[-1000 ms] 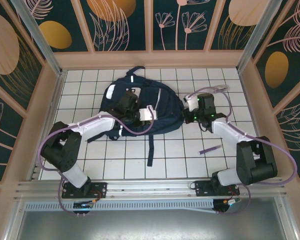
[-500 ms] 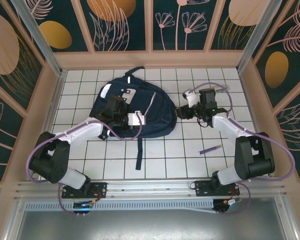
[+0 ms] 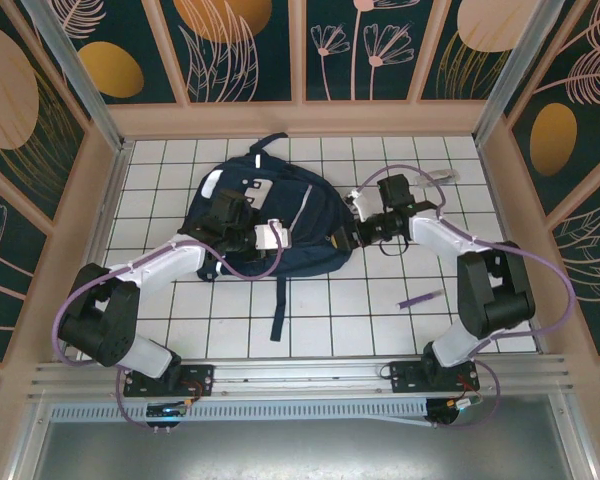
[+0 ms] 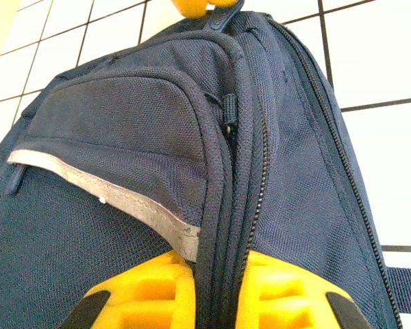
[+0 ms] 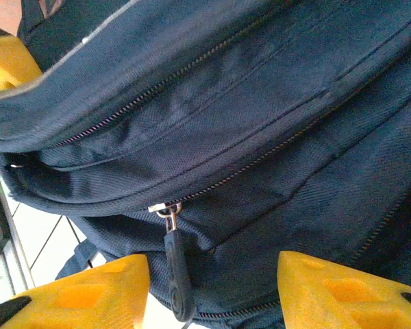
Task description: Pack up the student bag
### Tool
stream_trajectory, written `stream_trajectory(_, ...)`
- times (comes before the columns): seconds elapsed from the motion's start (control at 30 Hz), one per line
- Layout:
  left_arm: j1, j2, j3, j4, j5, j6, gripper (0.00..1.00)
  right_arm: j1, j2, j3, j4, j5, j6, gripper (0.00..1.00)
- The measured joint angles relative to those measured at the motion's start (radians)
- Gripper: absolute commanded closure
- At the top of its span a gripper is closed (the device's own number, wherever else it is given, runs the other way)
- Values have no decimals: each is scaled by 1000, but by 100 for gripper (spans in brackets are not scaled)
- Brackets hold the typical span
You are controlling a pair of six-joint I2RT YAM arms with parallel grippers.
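On the table [image 3: 330, 310], my left gripper [image 4: 216, 298] clamps a seam of the student bag [image 3: 325, 235]; my right gripper [image 5: 212, 295] gapes around a zipper pull [image 5: 175, 274].

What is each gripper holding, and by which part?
Left gripper pinches the bag by a seam fold. Right gripper open, holding nothing; zipper pull between its jaws.

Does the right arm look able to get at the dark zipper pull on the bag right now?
Probably yes. The right gripper is open at the student bag, with the zipper pull hanging in its gap and nothing covering it.
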Motion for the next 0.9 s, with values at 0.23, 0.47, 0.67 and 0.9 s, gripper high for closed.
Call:
stream_trajectory(0.23, 3, 0, -6, 12, 10, -14, 100, 46, 75, 52, -15, -50, 2, 89)
stream_trajectory(0.47, 3, 0, -12, 24, 13, -21, 100, 46, 45, 42, -10, -9, -5, 100)
stream_trajectory(0.67, 6, 0, -13, 26, 56, -2, 100, 39, -37, -14, 92, 296, 45, 100)
stream_trajectory(0.9, 5, 0, -18, 35, 92, 29, 100, 22, 30, -52, 304, 447, 164, 100)
